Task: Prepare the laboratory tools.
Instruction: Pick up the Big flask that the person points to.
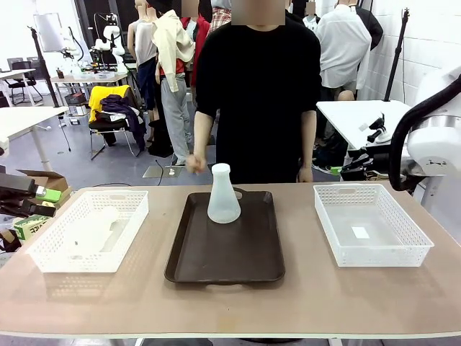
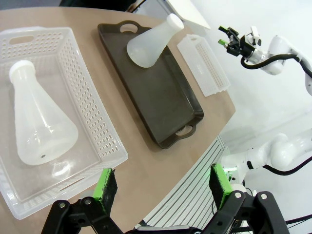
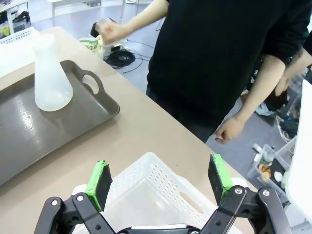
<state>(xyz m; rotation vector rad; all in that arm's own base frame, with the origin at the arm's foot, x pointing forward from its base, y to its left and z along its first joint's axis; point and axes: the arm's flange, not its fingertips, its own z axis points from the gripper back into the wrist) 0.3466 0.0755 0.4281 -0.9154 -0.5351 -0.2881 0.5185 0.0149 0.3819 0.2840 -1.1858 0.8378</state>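
One frosted-white conical flask (image 1: 223, 194) stands upright at the far end of the dark brown tray (image 1: 225, 256); both wrist views catch this flask (image 2: 148, 44) (image 3: 48, 78). A second flask (image 2: 39, 122) lies on its side in the left mesh basket (image 2: 92, 112), a faint shape in the front view (image 1: 94, 231). My left gripper (image 2: 162, 187) hangs open above the table's left end beside that basket, holding nothing. My right gripper (image 3: 158, 183) is open and empty above the right mesh basket (image 3: 146, 163).
A person in black stands at the far side, one hand (image 1: 194, 164) raised just behind the tray, the other hand (image 3: 229, 131) hanging by the table edge. The right basket (image 1: 371, 223) holds only a small white slip. Boxes (image 1: 32, 198) sit past the table's left end.
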